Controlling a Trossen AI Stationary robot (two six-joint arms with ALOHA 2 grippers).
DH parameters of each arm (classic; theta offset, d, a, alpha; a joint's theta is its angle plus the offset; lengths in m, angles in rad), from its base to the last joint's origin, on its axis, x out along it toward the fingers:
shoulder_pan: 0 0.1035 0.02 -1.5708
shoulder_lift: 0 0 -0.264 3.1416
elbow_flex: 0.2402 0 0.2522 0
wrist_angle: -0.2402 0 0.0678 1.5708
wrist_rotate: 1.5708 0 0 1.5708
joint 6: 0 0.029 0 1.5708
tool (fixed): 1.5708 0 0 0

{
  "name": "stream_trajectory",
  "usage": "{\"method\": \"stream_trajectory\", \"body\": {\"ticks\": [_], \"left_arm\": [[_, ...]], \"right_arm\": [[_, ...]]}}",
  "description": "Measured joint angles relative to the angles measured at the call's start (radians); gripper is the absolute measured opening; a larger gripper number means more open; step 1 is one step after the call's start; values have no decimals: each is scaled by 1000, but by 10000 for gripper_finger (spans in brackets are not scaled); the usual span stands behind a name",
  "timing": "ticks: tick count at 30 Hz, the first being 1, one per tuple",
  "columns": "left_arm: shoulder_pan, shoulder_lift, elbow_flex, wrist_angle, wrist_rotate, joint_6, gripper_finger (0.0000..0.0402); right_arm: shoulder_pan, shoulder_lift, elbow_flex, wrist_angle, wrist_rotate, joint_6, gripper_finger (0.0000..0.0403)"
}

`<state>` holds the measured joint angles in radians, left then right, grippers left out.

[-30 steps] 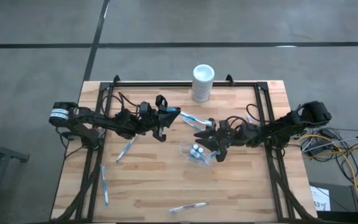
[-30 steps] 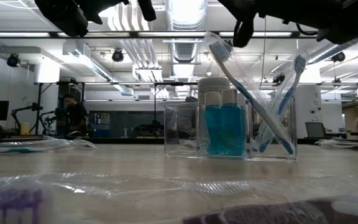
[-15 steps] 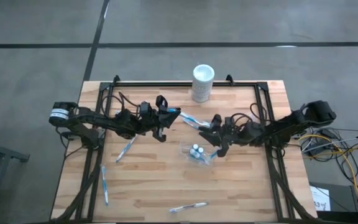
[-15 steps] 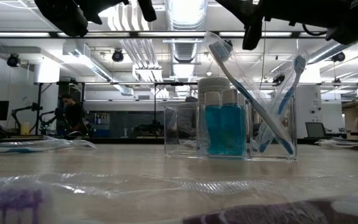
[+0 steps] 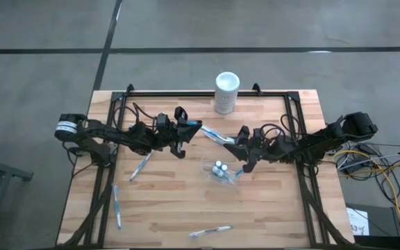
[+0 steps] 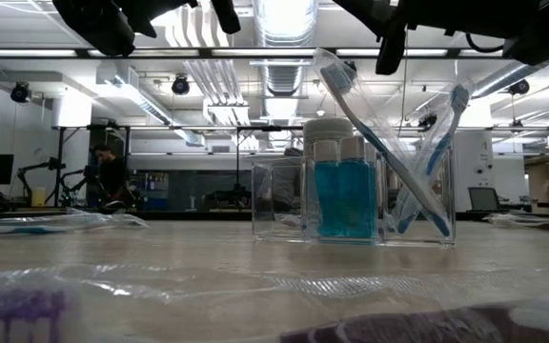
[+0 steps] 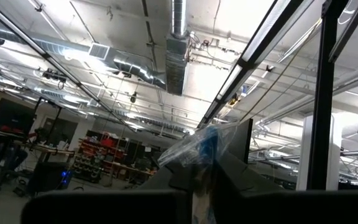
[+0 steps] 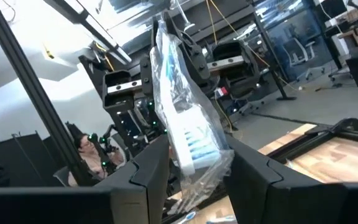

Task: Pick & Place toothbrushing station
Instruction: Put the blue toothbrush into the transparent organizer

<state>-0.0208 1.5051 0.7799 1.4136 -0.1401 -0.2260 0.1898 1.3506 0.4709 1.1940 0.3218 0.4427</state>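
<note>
Since a second ago the right gripper [image 5: 240,148] has drawn back from the clear cup [image 5: 219,171], its fingers part open around a wrapped toothbrush [image 8: 182,127]. That cup now lies just ahead and below, mid-tabletop [image 5: 172,208]. The left gripper [image 5: 181,132] grips another wrapped toothbrush [image 7: 194,152], farther off.

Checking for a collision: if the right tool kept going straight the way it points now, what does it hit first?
Probably the left tool. The right tool, part open around a wrapped toothbrush, points across the table at it; the right wrist view shows the left arm straight ahead. Heights are unclear, so it might pass.
</note>
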Motion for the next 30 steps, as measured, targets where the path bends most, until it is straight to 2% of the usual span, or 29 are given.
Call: {"method": "stream_trajectory", "body": {"ticks": [22, 25, 30], "left_arm": [[0, 0, 0, 0, 0, -11, 30], [0, 0, 0, 0, 0, -11, 26], [0, 0, 0, 0, 0, -12, 28]], "right_arm": [[6, 12, 0, -125, -15, 134, 132], [6, 12, 0, -120, 7, 133, 132], [6, 10, 0, -114, 104, 129, 132]]}}
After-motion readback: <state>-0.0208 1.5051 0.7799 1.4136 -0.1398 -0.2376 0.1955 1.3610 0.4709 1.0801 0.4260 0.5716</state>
